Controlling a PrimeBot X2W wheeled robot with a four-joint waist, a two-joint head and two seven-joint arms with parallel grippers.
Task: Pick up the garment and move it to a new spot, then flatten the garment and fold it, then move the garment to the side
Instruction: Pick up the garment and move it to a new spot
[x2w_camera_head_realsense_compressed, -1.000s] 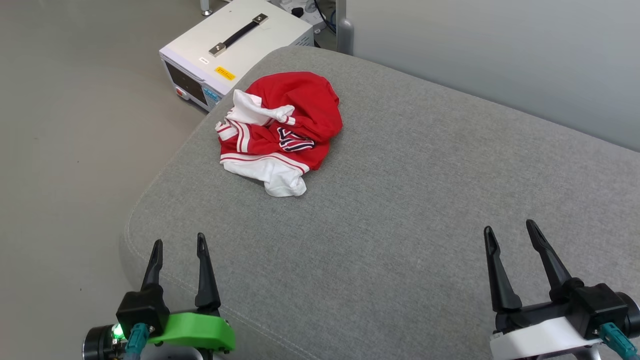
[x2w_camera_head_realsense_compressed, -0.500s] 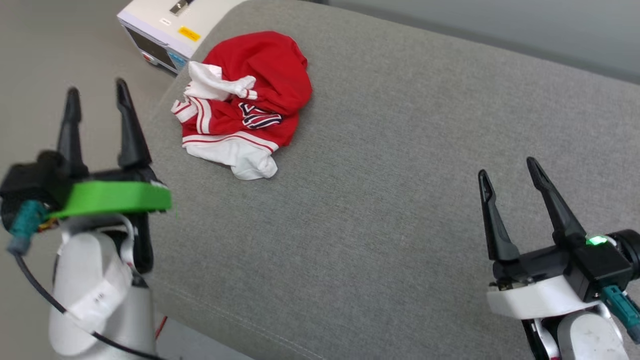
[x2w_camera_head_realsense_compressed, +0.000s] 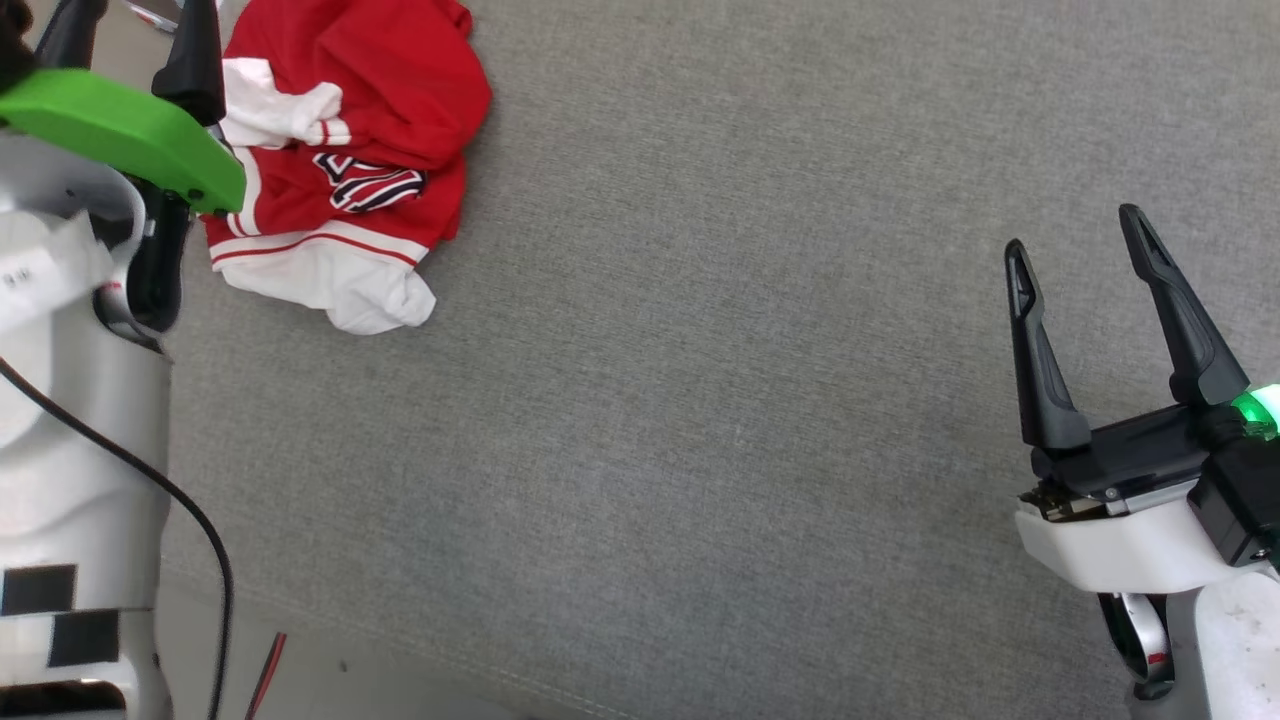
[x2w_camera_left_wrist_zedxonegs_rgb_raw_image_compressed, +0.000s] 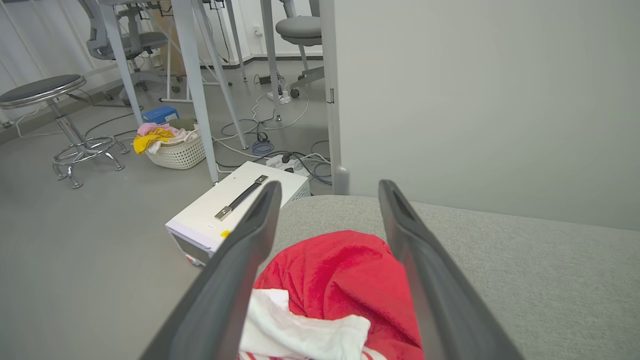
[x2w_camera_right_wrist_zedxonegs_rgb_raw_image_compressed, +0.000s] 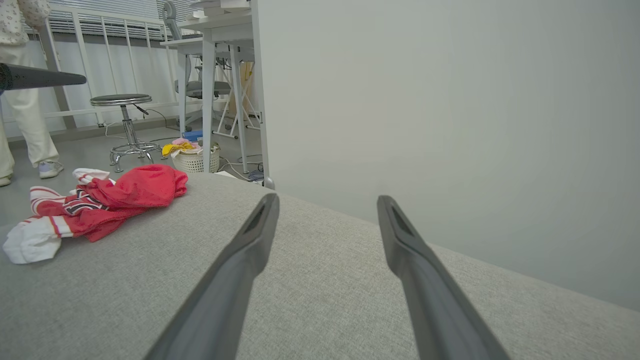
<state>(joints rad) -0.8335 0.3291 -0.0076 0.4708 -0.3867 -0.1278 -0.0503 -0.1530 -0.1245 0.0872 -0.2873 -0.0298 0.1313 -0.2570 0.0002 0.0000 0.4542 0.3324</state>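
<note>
Since garment (x2w_camera_head_realsense_compressed: 340, 150) lies crumpled at upper left of frame on grey cushion (x2w_camera_head_realsense_compressed: 700, 400), left gripper (x2w_camera_left_wrist_zedxonegs_rgb_raw_image_compressed: 330, 186) nearer: jaws spread, empty, just beside bundle's left edge, red heap ahead between fingers. Right gripper (x2w_camera_head_realsense_compressed: 1073, 232) at lower right, spread, empty, well apart.

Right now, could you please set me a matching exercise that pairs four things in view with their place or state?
Things:
1. garment
2. right gripper
3. white box
4. basket

Places or states:
A. open and empty
B. crumpled on the grey cushion
C. holding yellow and pink cloth
D. on the floor by the cushion's corner

Pairs: 1-B; 2-A; 3-D; 4-C
</note>
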